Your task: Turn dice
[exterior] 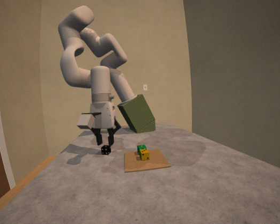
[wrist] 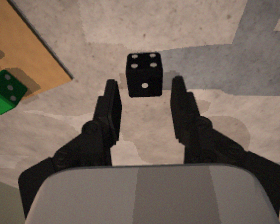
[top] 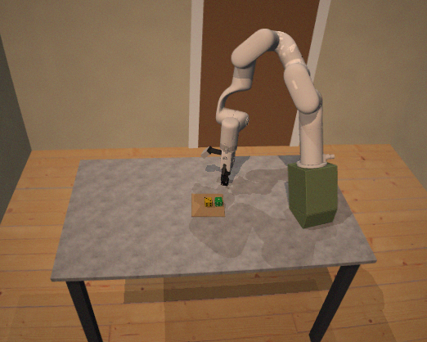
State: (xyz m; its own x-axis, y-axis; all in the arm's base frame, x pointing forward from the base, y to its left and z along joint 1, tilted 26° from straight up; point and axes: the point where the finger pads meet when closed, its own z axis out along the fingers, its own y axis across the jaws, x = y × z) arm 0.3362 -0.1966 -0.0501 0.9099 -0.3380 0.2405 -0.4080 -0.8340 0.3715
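Observation:
A black die [exterior: 105, 149] lies on the grey table, off the mat, to the left of it in the exterior view. In the wrist view the black die [wrist: 144, 75] shows a four-pip face and a one-pip face. My gripper [exterior: 104, 142] hangs just above it, open and empty, with a finger to each side of the die in the wrist view [wrist: 143, 107]. The tan mat [top: 208, 208] lies flat. On it a yellow die [top: 207, 201] and a green die [top: 218, 201] sit side by side, close together. The green die [wrist: 6, 91] shows three pips in the wrist view.
The arm's green base block [top: 313, 194] stands on the table to the right of the mat. The table's far edge lies behind the gripper in the top view.

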